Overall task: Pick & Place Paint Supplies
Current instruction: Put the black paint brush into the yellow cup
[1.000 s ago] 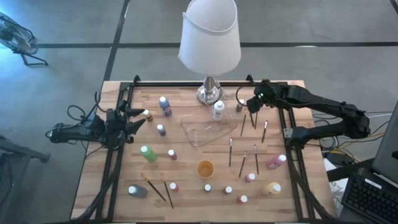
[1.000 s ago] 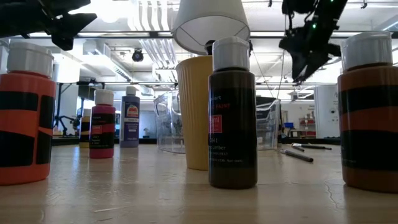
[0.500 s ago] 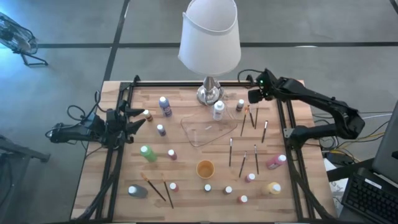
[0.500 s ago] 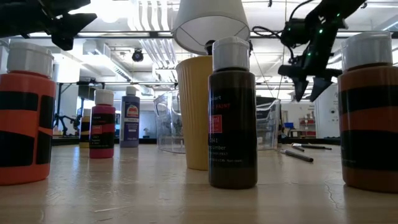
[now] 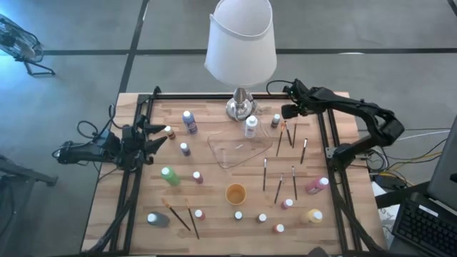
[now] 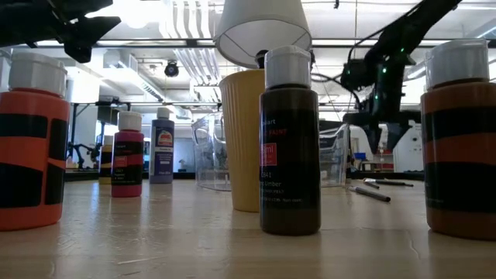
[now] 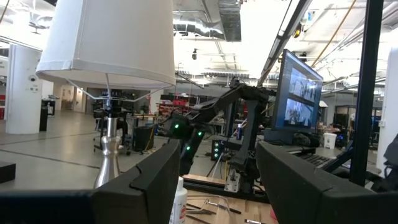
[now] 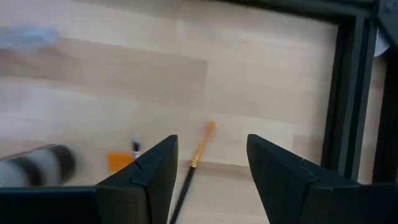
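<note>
Paint supplies are scattered all over the pale wooden plank bench [image 5: 214,214]: small white-capped bottles like the purple one [image 5: 188,121] and the green one standing upright, plus thin dark-handled brushes [image 5: 265,173] on the right half. Labels are too small to read from above. In the low view a dark brown bottle [image 6: 289,143] and two orange bottles cut off at the edges block most of the bench. A clear plastic tray [image 5: 239,152] sits mid-bench, an orange cup [image 5: 235,193] nearer the front, and a chrome-based lamp with a white shade [image 5: 240,43] at the back. Grey floor around, open lab with ceiling lights behind. Right gripper [image 5: 286,112] hovers at the back right, fingers apart over an orange-tipped brush [image 8: 198,151], gripping nothing. Left gripper [image 5: 160,138] waits at the left edge, fingers spread, empty.
</note>
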Tool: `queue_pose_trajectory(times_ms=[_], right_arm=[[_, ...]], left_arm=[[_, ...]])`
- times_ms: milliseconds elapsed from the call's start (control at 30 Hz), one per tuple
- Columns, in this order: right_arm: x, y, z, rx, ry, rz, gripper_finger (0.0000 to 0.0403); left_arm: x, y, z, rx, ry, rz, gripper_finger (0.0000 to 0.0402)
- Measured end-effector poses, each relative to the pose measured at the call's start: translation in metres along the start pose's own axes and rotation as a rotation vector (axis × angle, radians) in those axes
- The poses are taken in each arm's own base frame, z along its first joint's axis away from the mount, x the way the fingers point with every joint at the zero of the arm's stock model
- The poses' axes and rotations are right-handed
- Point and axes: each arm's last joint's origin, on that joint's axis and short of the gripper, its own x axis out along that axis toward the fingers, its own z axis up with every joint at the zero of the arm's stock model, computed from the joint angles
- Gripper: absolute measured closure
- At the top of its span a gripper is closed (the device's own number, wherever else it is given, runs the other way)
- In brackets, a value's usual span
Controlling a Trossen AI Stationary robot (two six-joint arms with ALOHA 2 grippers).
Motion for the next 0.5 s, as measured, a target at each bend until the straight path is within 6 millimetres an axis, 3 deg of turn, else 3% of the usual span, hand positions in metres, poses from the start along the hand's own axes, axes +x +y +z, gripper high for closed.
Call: queue_pose_trajectory(times_ms=[500], right_arm=[[0.049,-0.005,0.002,0.049,0.118,-0.001,0.0247]], left_arm=[[0.0,0.0,0.0,0.0,0.0,0.0,0.0183]])
